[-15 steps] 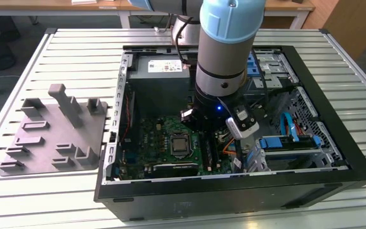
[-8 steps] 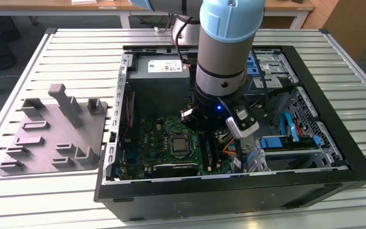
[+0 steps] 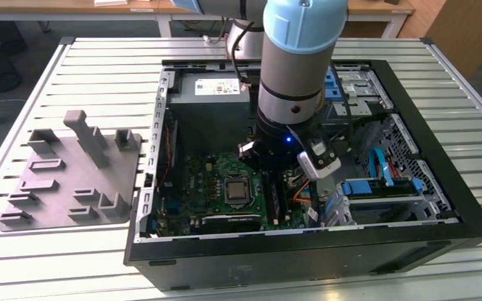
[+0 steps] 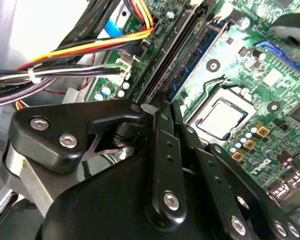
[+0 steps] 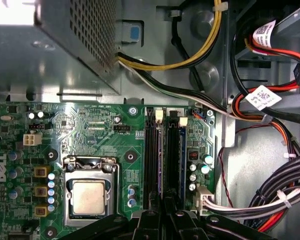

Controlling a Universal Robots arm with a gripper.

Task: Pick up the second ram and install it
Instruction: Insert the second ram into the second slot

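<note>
The exterior view looked down from high above, at a distance, on the open computer case (image 3: 308, 244) on the slatted tabletop (image 3: 98, 63), with the arm (image 3: 295, 63) reaching in. Both wrist views sat close above the green board (image 5: 125, 150) (image 4: 230, 60): the first wrist view faced it squarely, the second wrist view obliquely, past the hand's black linkage. All three shared the processor socket (image 3: 236, 191) (image 4: 222, 117) (image 5: 90, 192).

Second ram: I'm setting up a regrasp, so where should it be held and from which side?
Pinch its upper long edge across the flat faces, coming straight down through the open case. The second ram stands on edge among the green board's sockets under the gripper, so likely only that edge is free.
</note>
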